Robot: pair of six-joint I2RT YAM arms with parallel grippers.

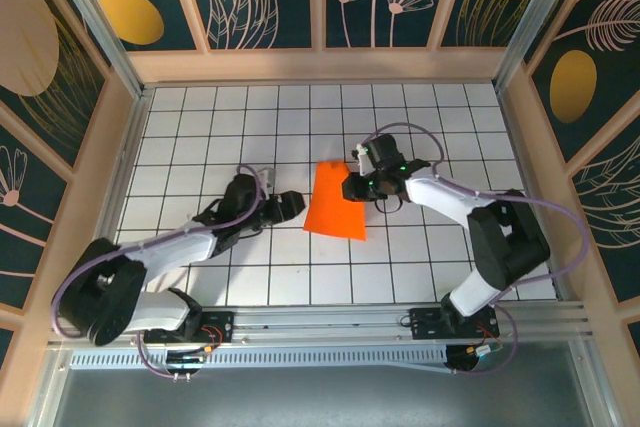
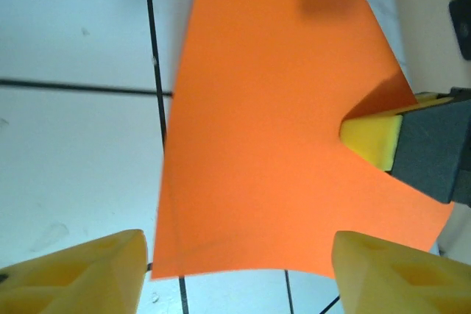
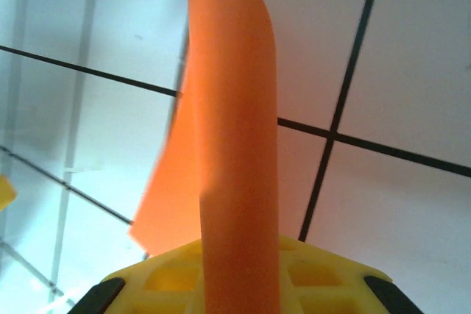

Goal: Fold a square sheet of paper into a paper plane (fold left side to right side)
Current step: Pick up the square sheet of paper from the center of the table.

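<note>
The square sheet of paper [image 1: 335, 203] is bright orange and sits mid-table, its right part lifted and curling. My right gripper [image 1: 354, 187] is shut on the sheet's right edge. In the right wrist view the paper [image 3: 229, 108] rises in a curved strip out of the right gripper [image 3: 239, 288]. My left gripper [image 1: 292, 204] is in the air just left of the sheet, open. In the left wrist view the left gripper [image 2: 239, 273] straddles the near edge of the paper [image 2: 265, 130] without touching it, and a yellow right fingertip [image 2: 372, 141] presses on the far side.
The white gridded floor [image 1: 200, 137] is walled by wooden panels [image 1: 320, 65] at the back and both sides. A metal rail [image 1: 320, 322] with the arm bases runs along the near edge.
</note>
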